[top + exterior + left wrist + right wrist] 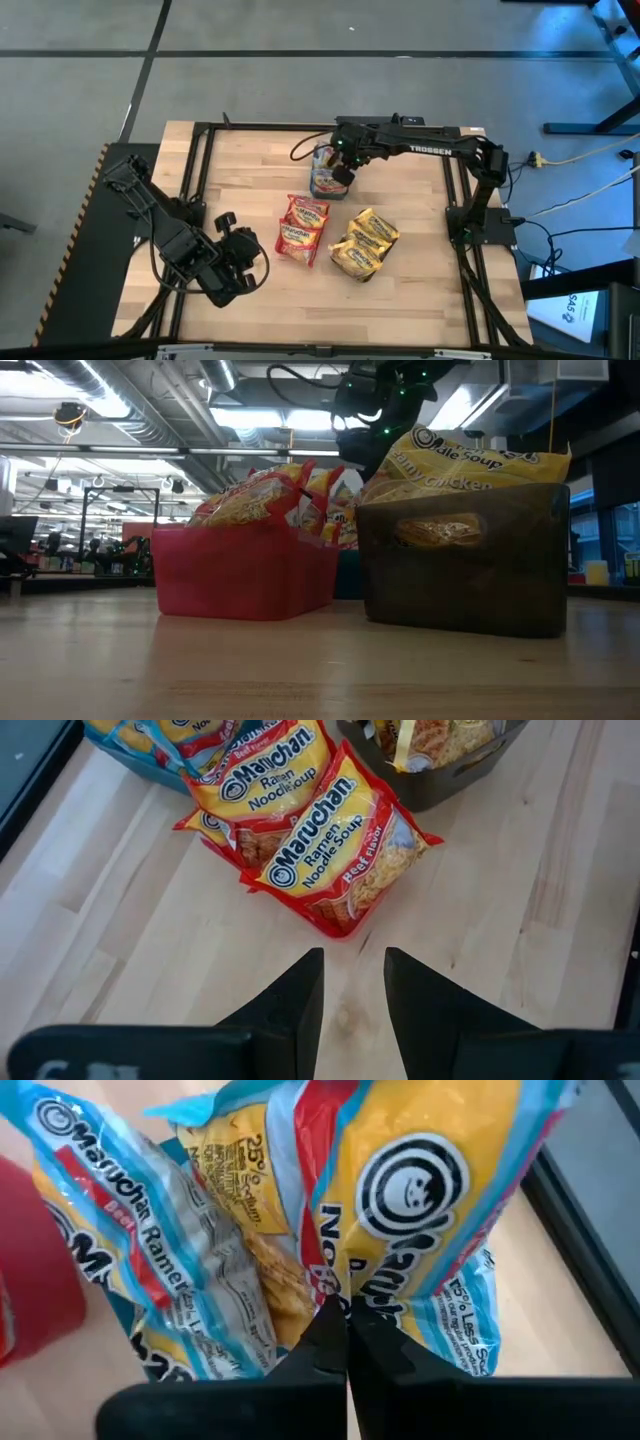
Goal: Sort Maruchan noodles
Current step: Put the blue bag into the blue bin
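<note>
Dark right gripper (348,1342) has its fingers pressed together over the crinkly blue-and-yellow Maruchan packets (300,1220), which sit in the blue bin (322,187) at the table's far middle; whether film is pinched between them is hard to tell. Right arm is nearest that pile, packets directly ahead of its tips. Left gripper (354,1005) waits at the near left, fingers apart, empty, red beef packets (335,850) straight ahead. Yellow chicken packets (365,243) fill the dark tray (462,560). The low view hides the blue bin.
</note>
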Available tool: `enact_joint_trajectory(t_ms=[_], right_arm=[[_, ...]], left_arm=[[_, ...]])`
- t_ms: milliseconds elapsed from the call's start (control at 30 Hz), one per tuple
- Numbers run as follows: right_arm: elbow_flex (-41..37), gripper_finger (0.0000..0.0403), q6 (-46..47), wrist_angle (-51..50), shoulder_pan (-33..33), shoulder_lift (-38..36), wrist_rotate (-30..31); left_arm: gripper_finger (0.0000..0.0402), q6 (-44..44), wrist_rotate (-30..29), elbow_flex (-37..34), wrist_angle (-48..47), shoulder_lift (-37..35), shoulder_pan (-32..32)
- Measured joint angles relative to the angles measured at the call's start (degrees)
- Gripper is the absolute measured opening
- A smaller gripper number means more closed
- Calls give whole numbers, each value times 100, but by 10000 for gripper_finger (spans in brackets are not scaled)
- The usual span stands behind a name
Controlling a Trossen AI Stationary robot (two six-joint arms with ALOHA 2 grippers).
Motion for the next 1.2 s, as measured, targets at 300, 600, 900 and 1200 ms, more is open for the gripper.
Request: enact_joint_trajectory(t_ms=[300, 600, 900, 1200], right_arm=[[7, 0, -2, 241, 35, 85, -593], [11, 0, -94, 195, 297, 487, -615], [246, 0, -157, 6, 254, 481, -1071], [256, 1, -157, -314, 264, 479, -1084]], left_arm=[[102, -2, -17, 0, 0, 0, 0], [102, -4, -15, 0, 2, 0, 0], [102, 2, -11, 0, 1, 0, 0], [102, 0, -9, 0, 0, 0, 0]])
